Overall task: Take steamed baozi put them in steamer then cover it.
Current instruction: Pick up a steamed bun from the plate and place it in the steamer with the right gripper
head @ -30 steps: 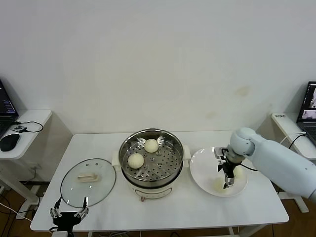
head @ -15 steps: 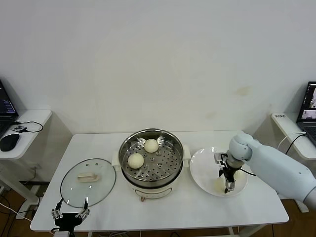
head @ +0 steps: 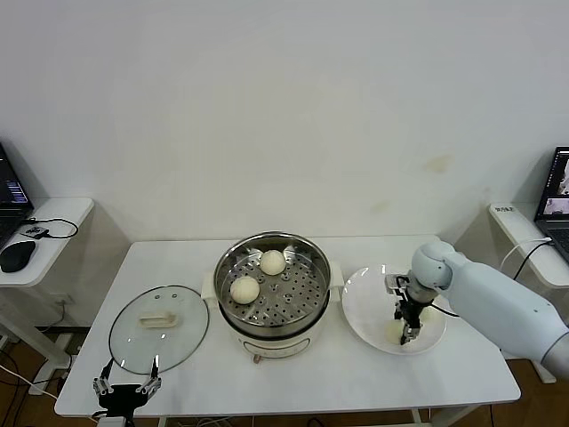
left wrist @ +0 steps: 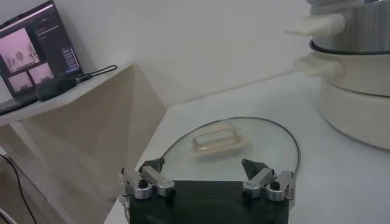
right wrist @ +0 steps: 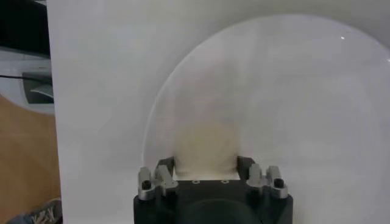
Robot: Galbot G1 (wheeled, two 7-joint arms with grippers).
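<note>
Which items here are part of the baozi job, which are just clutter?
Job: two cream-white round buns in the pot; another on the white plate, right hand around it; shiny steel steamer pot; clear glass lid; idle left hand.
Clutter: black mouse; side laptops.

From my seat the table [head: 356, 382] fills the lower half of the head view. The steamer [head: 273, 316] stands at its centre, and I count two baozi inside on the tray: one [head: 273, 261] toward the back and one [head: 244, 289] nearer the front and left. The cover [head: 158, 327] lies flat on the table in the lower left, just beside the steamer. The plate [head: 364, 307] sits lower right of centre, close beside the steamer, with a baozi [head: 395, 331] on it under the right gripper [head: 410, 331]. The left gripper [head: 125, 389] sits at the bottom left edge, just in front of the cover.
</note>
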